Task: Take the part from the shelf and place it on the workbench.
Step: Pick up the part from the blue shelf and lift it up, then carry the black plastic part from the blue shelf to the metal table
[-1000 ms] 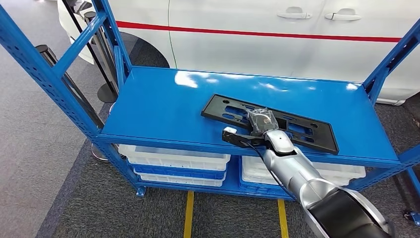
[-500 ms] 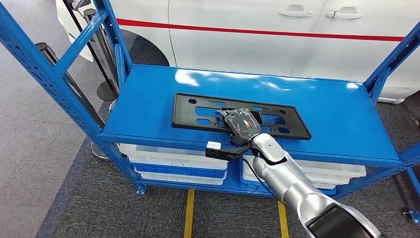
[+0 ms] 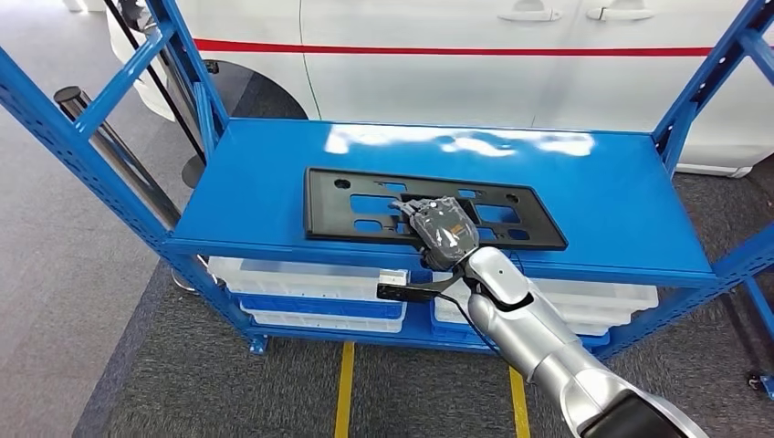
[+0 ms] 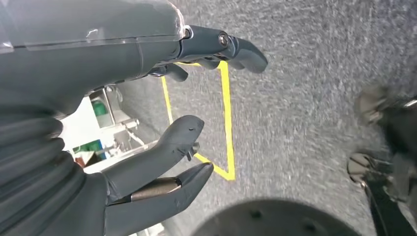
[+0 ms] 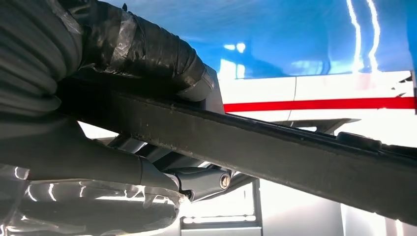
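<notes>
The part (image 3: 429,208) is held in the air near the shelf's (image 3: 274,196) front edge, turned square and further left than a second ago; the right hand (image 3: 444,228) grips its near edge. The left hand (image 4: 147,123) hangs with fingers apart, holding nothing.

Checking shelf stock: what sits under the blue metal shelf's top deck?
Under the blue metal shelf deck, white plastic trays stack on blue trays. Their contents are hidden, and the right arm covers the middle.

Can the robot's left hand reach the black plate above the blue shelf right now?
Probably not. The left robot hand hangs open, low over the grey floor with yellow lines, away from the shelf. The right robot hand already grips the black plate at its near edge.
</notes>
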Tool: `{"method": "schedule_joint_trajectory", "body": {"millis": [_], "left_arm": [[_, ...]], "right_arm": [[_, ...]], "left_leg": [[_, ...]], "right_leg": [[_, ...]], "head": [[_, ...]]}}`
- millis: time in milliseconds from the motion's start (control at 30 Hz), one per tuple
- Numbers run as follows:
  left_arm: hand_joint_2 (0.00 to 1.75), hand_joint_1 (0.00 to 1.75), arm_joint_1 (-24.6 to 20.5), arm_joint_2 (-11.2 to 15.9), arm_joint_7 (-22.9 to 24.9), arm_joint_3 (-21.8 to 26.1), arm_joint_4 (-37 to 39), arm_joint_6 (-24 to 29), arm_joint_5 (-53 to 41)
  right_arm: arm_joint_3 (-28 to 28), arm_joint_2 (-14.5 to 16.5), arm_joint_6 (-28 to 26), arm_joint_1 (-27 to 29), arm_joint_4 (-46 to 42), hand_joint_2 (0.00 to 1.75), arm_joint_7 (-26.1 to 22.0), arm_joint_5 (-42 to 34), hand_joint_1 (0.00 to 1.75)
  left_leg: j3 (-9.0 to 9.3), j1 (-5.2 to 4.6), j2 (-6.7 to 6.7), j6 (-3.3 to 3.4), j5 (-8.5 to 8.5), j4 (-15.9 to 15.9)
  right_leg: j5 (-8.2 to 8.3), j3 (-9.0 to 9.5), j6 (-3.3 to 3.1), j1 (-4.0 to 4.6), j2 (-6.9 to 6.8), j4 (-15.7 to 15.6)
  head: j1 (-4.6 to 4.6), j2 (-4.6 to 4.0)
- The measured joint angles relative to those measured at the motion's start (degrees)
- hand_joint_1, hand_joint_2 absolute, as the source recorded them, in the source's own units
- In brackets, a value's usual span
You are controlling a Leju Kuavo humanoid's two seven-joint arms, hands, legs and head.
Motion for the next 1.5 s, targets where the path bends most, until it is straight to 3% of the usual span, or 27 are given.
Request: {"method": "schedule_joint_trajectory", "body": {"millis": [67,100,167,233,300,400,467,533,567,600,633,700,767,800,867,933,967,1033,1067,1100,1167,1233,1300,1333,1400,1433,1500], "left_arm": [[1.75,0.00,-0.03,0.00,0.01,0.01,-0.01,0.02,-0.01],[1.75,0.00,-0.04,0.00,0.02,0.01,-0.01,0.03,-0.01],[1.75,0.00,-0.06,0.01,0.01,0.01,-0.01,0.04,-0.03],[1.75,0.00,-0.20,0.16,0.02,0.01,0.00,0.00,-0.05],[1.75,0.00,-0.30,0.31,0.03,0.01,0.01,-0.07,-0.08],[1.75,0.00,-0.36,0.33,0.30,0.03,0.03,-0.05,-0.22],[1.75,0.00,-0.47,0.31,0.66,0.03,0.04,-0.01,-0.37],[1.75,0.00,-0.48,0.29,0.90,0.03,0.04,0.03,-0.45],[1.75,0.00,-0.45,0.28,0.96,0.03,0.04,0.05,-0.47],[1.75,0.00,-0.43,0.27,0.98,0.03,0.04,0.06,-0.49],[1.75,0.00,-0.42,0.25,0.99,0.03,0.04,0.07,-0.51],[1.75,0.00,-0.43,0.19,1.01,0.03,0.04,0.07,-0.54],[1.75,0.00,-0.43,0.15,1.01,0.03,0.04,0.07,-0.57],[1.75,0.00,-0.41,0.15,1.01,0.03,0.04,0.07,-0.57],[1.75,0.00,-0.34,0.13,1.02,0.03,0.04,0.07,-0.58],[1.75,0.00,-0.29,0.08,1.03,0.03,0.06,0.07,-0.58],[1.75,0.00,-0.26,0.06,1.04,0.03,0.07,0.07,-0.59],[1.75,0.00,-0.27,0.04,1.05,0.03,0.08,0.07,-0.60],[1.75,0.00,-0.28,0.05,1.05,0.03,0.08,0.08,-0.60],[1.75,0.00,-0.30,0.07,1.05,0.03,0.08,0.09,-0.62],[1.75,0.00,-0.33,0.07,1.25,0.03,0.08,0.15,-0.88],[1.75,0.00,-0.46,0.12,1.66,0.01,0.07,0.28,-1.51],[1.75,0.00,-0.64,0.17,1.93,-0.07,0.06,0.50,-2.35],[1.75,0.00,-0.70,0.16,2.01,-0.17,0.06,0.65,-2.88],[1.75,0.00,-0.72,0.03,2.14,-0.65,0.07,0.99,-4.02],[1.75,0.00,-0.75,-0.02,2.18,-1.00,0.08,1.17,-4.49],[1.75,0.00,-0.82,-0.06,2.19,-1.53,0.09,1.35,-4.83]], "right_arm": [[0.15,-0.12,0.00,0.13,-0.17,1.75,0.01,0.03,1.75],[0.28,-0.19,0.00,0.21,-0.22,1.75,0.02,0.05,1.75],[0.50,-0.33,0.02,0.32,-0.46,1.75,0.03,0.07,1.75],[0.57,-0.47,0.09,0.33,-0.95,1.75,0.14,-0.03,1.75],[0.58,-0.62,0.20,0.32,-1.42,1.75,0.25,-0.26,1.75],[0.60,-0.84,0.45,0.34,-1.78,1.75,0.25,-0.67,1.75],[0.60,-1.09,0.66,0.31,-1.92,1.75,0.27,-0.90,1.75],[0.60,-1.29,0.81,0.38,-2.02,1.75,0.31,-1.03,1.75],[0.61,-1.37,0.85,0.46,-2.04,1.75,0.33,-1.08,1.75],[0.61,-1.42,0.85,0.54,-2.04,1.75,0.33,-1.11,1.75],[0.62,-1.45,0.85,0.59,-2.05,1.75,0.33,-1.14,1.75],[0.62,-1.51,0.85,0.55,-2.23,1.75,0.33,-1.14,1.75],[0.63,-1.56,0.84,0.46,-2.61,1.75,0.33,-1.15,1.75],[0.63,-1.60,0.84,0.42,-2.76,1.75,0.33,-1.16,1.75],[0.65,-1.67,0.85,0.45,-2.93,1.75,0.33,-1.19,1.75],[0.66,-1.69,0.88,0.43,-2.99,1.75,0.33,-1.20,1.75],[0.66,-1.69,0.89,0.43,-3.02,1.75,0.33,-1.20,1.75],[0.66,-1.69,0.90,0.44,-3.06,1.75,0.33,-1.20,1.75],[0.66,-1.69,0.90,0.49,-3.07,1.75,0.33,-1.20,1.75],[0.66,-1.69,0.90,0.54,-3.07,1.75,0.33,-1.20,1.75],[0.66,-1.70,0.93,0.63,-3.08,1.75,0.34,-1.22,1.75],[0.66,-1.80,0.96,0.67,-3.27,1.75,0.40,-1.31,1.75],[0.64,-2.43,0.85,0.88,-3.79,1.75,0.42,-1.66,1.75],[0.55,-3.07,0.72,1.20,-4.14,1.75,0.24,-2.03,1.75],[-0.05,-4.89,0.19,2.21,-4.78,1.75,-0.68,-3.24,1.75],[-0.61,-5.89,-0.14,2.70,-5.02,1.75,-1.38,-3.88,1.75],[-2.08,-7.60,-0.56,3.19,-5.19,1.75,-2.86,-4.86,1.75]], "left_leg": [[-1.06,-0.10,0.00,0.06,-2.89,5.79],[-0.34,-0.19,0.00,0.22,-2.62,6.21],[4.17,-0.53,-0.02,1.02,0.09,0.85],[9.12,-1.02,-0.04,2.05,1.26,-6.66],[10.67,-1.50,-0.06,2.49,1.21,-9.82],[10.21,-1.49,0.10,3.05,3.10,-11.03],[9.34,-1.09,0.37,3.66,4.78,-11.87],[7.74,-1.08,0.49,3.88,6.08,-11.85],[6.85,-1.06,0.52,3.78,6.66,-11.72],[5.95,-1.01,0.54,3.67,7.18,-11.52],[5.07,-0.94,0.55,3.51,7.66,-11.27],[3.42,-0.76,0.55,2.99,8.41,-10.49],[2.27,-0.76,0.49,2.26,9.07,-9.67],[1.99,-0.82,0.45,1.86,9.46,-9.51],[1.76,-0.77,0.36,1.04,10.32,-9.69],[1.01,-0.52,0.27,0.43,8.81,-8.61],[0.26,-0.42,0.25,0.18,6.39,-6.54],[-1.65,-0.37,0.26,-0.18,0.32,0.58],[-2.28,-0.38,0.27,-0.28,-1.58,4.25],[-2.25,-0.39,0.27,-0.27,-1.99,6.71],[0.69,-0.53,0.24,0.22,0.46,5.89],[7.22,-0.98,0.18,1.32,2.08,-1.84],[12.28,-1.51,0.15,2.11,1.03,-9.21],[13.21,-1.77,0.15,2.35,0.60,-11.05],[12.65,-1.83,0.25,2.85,1.76,-11.89],[12.22,-1.69,0.34,3.29,2.55,-12.24],[10.75,-1.38,0.53,4.00,4.29,-12.61]], "right_leg": [[0.83,-1.21,-0.23,0.44,-0.08,0.14],[1.21,-1.83,-0.28,0.66,-0.11,0.27],[1.92,-2.89,-0.29,1.05,-0.10,0.55],[2.64,-3.55,-0.05,1.22,-0.11,0.65],[3.40,-3.71,0.57,1.04,-0.19,0.47],[3.75,-3.93,1.65,0.84,-0.14,0.18],[-0.01,-5.12,2.19,0.77,-0.03,3.03],[-5.47,-6.99,2.67,0.45,-0.01,9.82],[-6.87,-7.53,2.93,0.29,-0.03,13.07],[-6.96,-7.37,3.16,0.12,-0.03,14.95],[-5.95,-6.28,3.36,-0.06,-0.04,14.92],[-3.61,-1.24,3.59,-0.40,-0.05,9.10],[-3.63,3.43,3.19,-0.23,0.08,2.11],[-4.11,4.35,2.78,-0.05,0.18,0.40],[-3.55,4.01,1.68,0.15,0.24,-0.04],[-2.44,3.15,0.55,0.03,-0.01,-0.27],[-1.71,2.48,0.07,-0.05,-0.12,-0.39],[-0.32,0.79,-0.39,0.12,-0.17,-0.36],[0.39,-0.16,-0.44,0.25,-0.17,-0.31],[1.08,-1.11,-0.46,0.39,-0.18,-0.26],[2.43,-2.93,-0.41,0.67,-0.17,-0.15],[3.68,-4.27,-0.22,0.95,-0.11,-0.06],[4.81,-4.83,0.27,0.99,-0.20,-0.17],[5.41,-4.91,0.67,0.91,-0.33,-0.38],[6.19,-4.97,1.47,0.70,-0.48,-0.89],[5.31,-5.30,1.83,0.66,-0.42,-0.49],[0.20,-6.69,2.35,0.52,-0.18,3.45]], "head": [[0.00,-0.01],[0.00,-0.01],[0.00,-0.01],[0.02,0.00],[0.02,0.00],[0.01,0.00],[0.03,0.00],[0.04,0.00],[0.04,0.00],[0.04,-0.01],[0.04,-0.01],[0.04,0.00],[0.01,0.00],[-0.02,0.00],[0.00,-0.01],[0.02,-0.01],[0.01,-0.01],[0.01,0.00],[0.01,0.00],[0.01,0.00],[0.01,0.00],[0.02,-0.01],[0.03,-0.01],[0.02,-0.01],[0.01,0.00],[0.02,0.00],[0.04,0.00]]}}
